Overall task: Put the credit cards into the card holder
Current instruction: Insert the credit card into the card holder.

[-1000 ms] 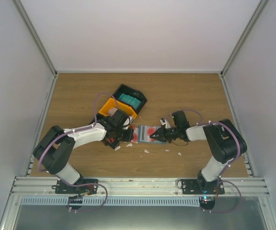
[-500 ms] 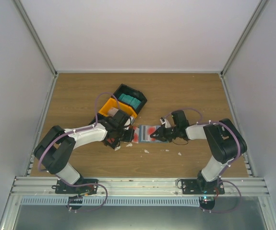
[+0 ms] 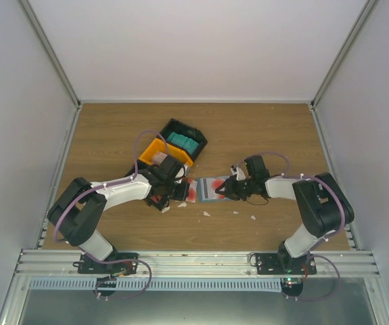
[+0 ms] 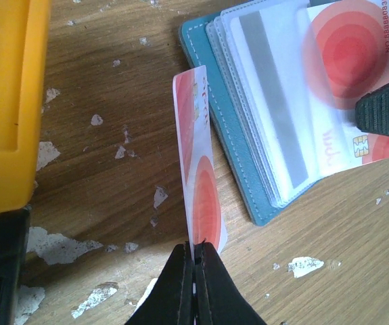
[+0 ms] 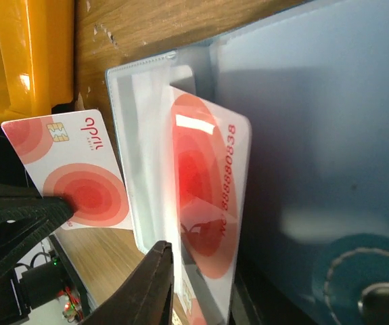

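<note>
The right claw is opening around a red-ringed card whose far end lies in the mouth of a clear sleeve of the open holder. The holder lies flat on the counter between the two arms. The step in hand looks to be seating this card. To do it well, keep the card flat and in line with the sleeve's long side and push slowly. The pinch should be near the trailing edge, so the fingers stop short of the sleeve mouth. The holder is not held down, so a skewed push would likely drag it across the wood or buckle the soft plastic. The left claw is pressed shut on a second red card. It holds that card on edge just beside the holder's spine, with a corner touching or nearly touching the counter. This card crowds the side the holder would slide toward, so it is best kept where it is until the first one is home. The orange-and-black bin sits close behind the left claw with teal cards inside. White scraps litter the counter nearby and could slip under the holder.
</note>
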Controlling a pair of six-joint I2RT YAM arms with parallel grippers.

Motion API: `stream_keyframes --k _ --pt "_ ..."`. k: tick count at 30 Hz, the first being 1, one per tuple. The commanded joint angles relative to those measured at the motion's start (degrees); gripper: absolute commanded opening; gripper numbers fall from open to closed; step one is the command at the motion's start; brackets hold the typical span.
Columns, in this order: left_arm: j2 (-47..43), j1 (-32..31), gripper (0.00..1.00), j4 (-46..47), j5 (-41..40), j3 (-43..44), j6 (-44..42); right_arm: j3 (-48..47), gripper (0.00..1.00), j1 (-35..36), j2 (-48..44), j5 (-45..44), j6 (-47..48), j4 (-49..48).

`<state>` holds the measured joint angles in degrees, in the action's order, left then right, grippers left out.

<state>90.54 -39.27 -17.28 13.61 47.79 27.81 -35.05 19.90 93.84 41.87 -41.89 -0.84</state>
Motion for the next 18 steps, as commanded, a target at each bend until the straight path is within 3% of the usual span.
stream_keyframes --k 1,10,18 --pt "1.22 -0.64 0.0 -1.44 -1.86 0.24 -1.09 0.42 0.24 -0.48 -1.56 -3.3 0.31 2.63" --pt "1.04 -0.63 0.0 -1.39 -1.38 0.44 -1.25 0.16 0.39 -0.38 -3.98 -6.84 1.3 5.16" --pt "1.84 -0.64 0.0 -0.89 0.13 0.93 -1.53 -4.7 0.42 1.96 -1.12 -10.03 6.37 9.19"
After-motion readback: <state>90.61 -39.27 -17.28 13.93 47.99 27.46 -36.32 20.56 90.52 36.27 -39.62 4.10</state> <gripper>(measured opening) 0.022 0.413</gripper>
